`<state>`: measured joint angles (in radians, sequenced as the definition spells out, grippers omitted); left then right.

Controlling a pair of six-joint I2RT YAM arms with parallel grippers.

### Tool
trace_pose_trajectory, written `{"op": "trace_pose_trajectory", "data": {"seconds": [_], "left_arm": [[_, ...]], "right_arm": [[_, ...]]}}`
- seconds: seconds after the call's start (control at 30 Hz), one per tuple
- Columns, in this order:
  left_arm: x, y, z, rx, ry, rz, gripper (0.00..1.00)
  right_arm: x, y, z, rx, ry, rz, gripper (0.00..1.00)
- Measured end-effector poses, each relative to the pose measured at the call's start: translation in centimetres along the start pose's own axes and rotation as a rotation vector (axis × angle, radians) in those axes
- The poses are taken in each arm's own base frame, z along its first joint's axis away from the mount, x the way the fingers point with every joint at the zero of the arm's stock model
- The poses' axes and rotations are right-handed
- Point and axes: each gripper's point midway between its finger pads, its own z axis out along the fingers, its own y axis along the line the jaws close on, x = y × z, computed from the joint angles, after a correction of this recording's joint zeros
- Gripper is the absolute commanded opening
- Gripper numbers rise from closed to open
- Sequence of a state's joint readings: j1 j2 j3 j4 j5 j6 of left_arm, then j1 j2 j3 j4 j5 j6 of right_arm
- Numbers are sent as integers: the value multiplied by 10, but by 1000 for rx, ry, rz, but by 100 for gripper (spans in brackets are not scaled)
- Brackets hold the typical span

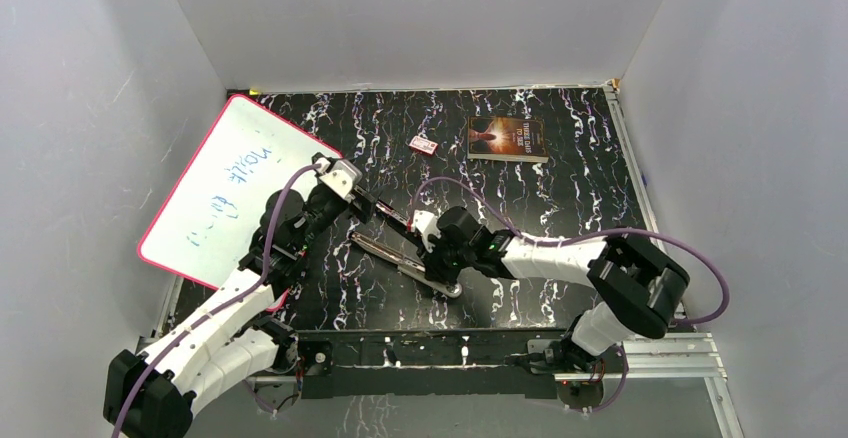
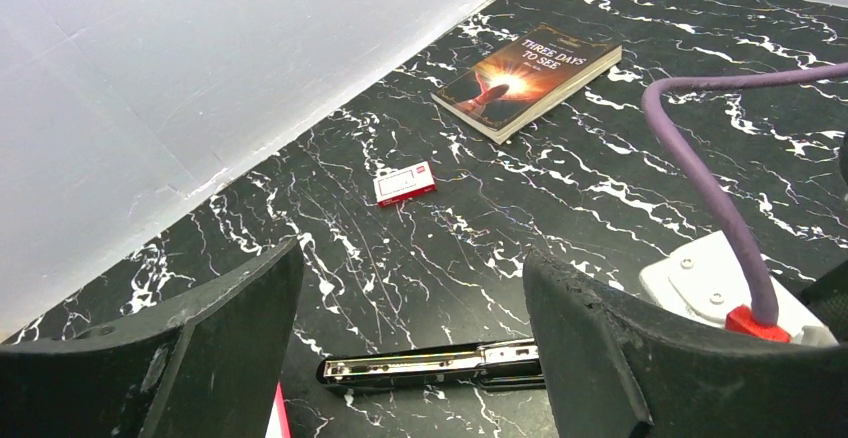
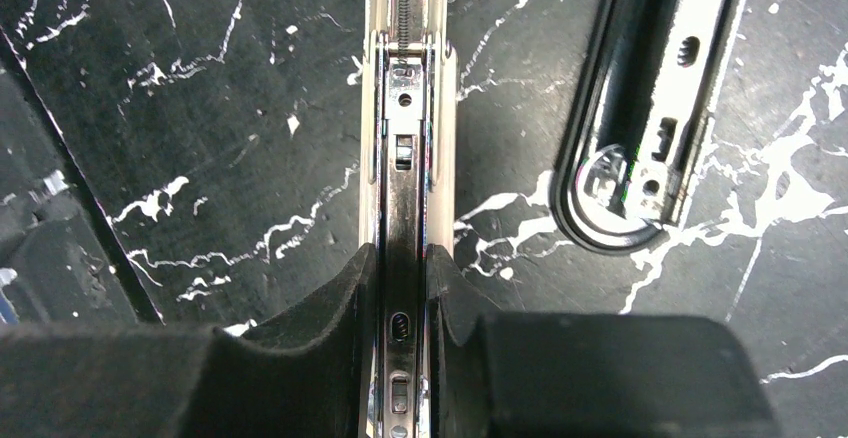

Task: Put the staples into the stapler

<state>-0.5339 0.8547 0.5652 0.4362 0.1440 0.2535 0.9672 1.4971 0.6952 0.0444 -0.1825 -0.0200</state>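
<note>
The stapler (image 1: 405, 248) lies opened out flat on the black marbled table. My right gripper (image 3: 403, 258) is shut on the silvery magazine rail (image 3: 403, 138), fingers pressed on both its sides. A second, black stapler with its metal plate (image 3: 650, 108) lies beside it to the right. My left gripper (image 2: 410, 288) is open and empty, its fingers (image 2: 230, 348) hanging above the far end of a stapler arm (image 2: 430, 366). No loose strip of staples shows in any view.
A small red-and-white box (image 1: 423, 145) lies toward the back, also in the left wrist view (image 2: 405, 183). A paperback book (image 1: 508, 139) lies at the back right. A pink-edged whiteboard (image 1: 235, 188) leans at the left. Grey walls enclose the table.
</note>
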Motion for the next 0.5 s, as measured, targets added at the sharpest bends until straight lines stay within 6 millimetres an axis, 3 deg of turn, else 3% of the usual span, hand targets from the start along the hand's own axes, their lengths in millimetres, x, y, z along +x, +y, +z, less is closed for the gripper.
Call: {"op": "trace_pose_trajectory", "data": {"seconds": [0.5], "left_arm": [[0, 18, -4, -108, 12, -31, 79]], "right_arm": [[-20, 8, 19, 133, -19, 113, 8]]}}
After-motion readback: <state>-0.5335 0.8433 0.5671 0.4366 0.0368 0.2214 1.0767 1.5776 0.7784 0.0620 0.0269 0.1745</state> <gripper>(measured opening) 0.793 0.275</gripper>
